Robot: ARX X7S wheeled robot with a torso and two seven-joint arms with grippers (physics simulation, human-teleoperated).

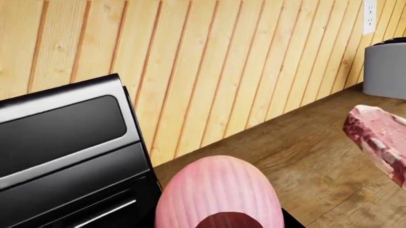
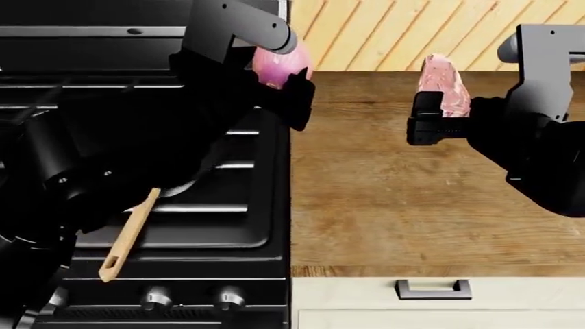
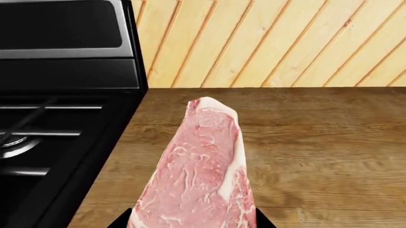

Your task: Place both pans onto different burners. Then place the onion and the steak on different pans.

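My left gripper (image 2: 285, 77) is shut on the pink striped onion (image 2: 277, 63), held above the stove's back right corner; the onion (image 1: 219, 192) fills the left wrist view's lower middle. Over the counter, my right gripper (image 2: 440, 104) is shut on the raw steak (image 2: 444, 86), which stands on end; in the right wrist view the steak (image 3: 203, 175) sits between the dark fingertips (image 3: 121, 221). A pan's light wooden handle (image 2: 128, 236) sticks out toward the stove front, its body hidden under my left arm. The other pan is hidden. One burner (image 3: 13, 142) shows under the grate.
The black stove (image 2: 229, 226) with front knobs (image 2: 157, 298) fills the left. A wooden counter (image 2: 402, 205) lies to its right, with a plank wall behind. A grey appliance (image 1: 383, 69) stands at the counter's back. A drawer handle (image 2: 434, 288) is below the counter edge.
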